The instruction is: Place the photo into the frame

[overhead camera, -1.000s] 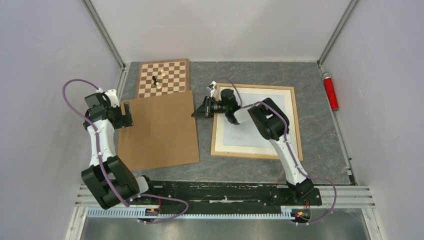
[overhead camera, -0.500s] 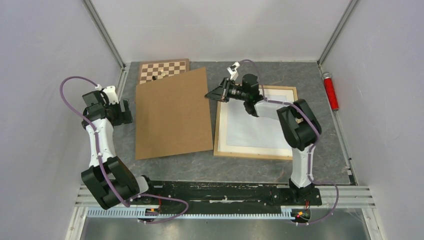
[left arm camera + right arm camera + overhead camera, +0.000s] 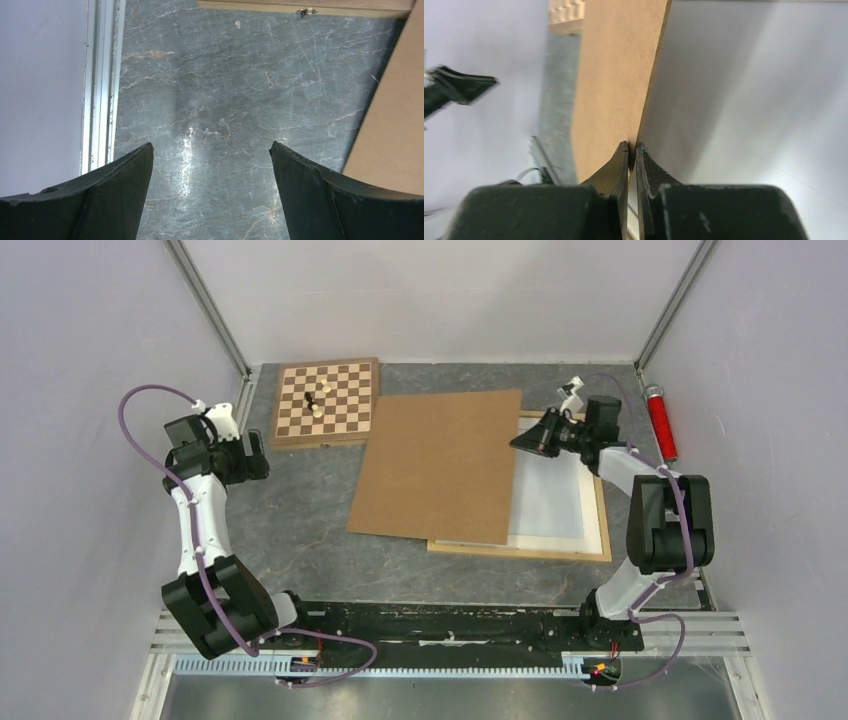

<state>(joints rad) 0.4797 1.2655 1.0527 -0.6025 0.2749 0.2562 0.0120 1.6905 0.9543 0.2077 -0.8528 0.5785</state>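
Right hand first: its fingers are pinched nearly closed on the right edge of the flat brown fibreboard backing board, holding the thin edge between the tips. Your left hand is spread wide and holds nothing, hanging over the grey marbled tabletop at the left, well apart from the work.

The large thin frame of light natural wood lies flat at the right of the tabletop with a plain white sheet inside it. The board is held in the air over the frame's left part. The photo shows in none of the views, so you cannot tell where it is; it may be under the board.

Judging by what it is, expect the photo to be light, limp and easy to crease, and hard to lift off a flat surface. Take it by a corner or an edge, not the face. The frame looks stiff but slender, so avoid pressing on its narrow rails. The board appears rigid and light enough to hold by one edge.

Half a second ago the board lay left of the frame and hid most of the checkered wooden chessboard. It has since swung rightward over the frame, the chessboard is uncovered, and your right arm has followed. Your left hand has barely shifted.
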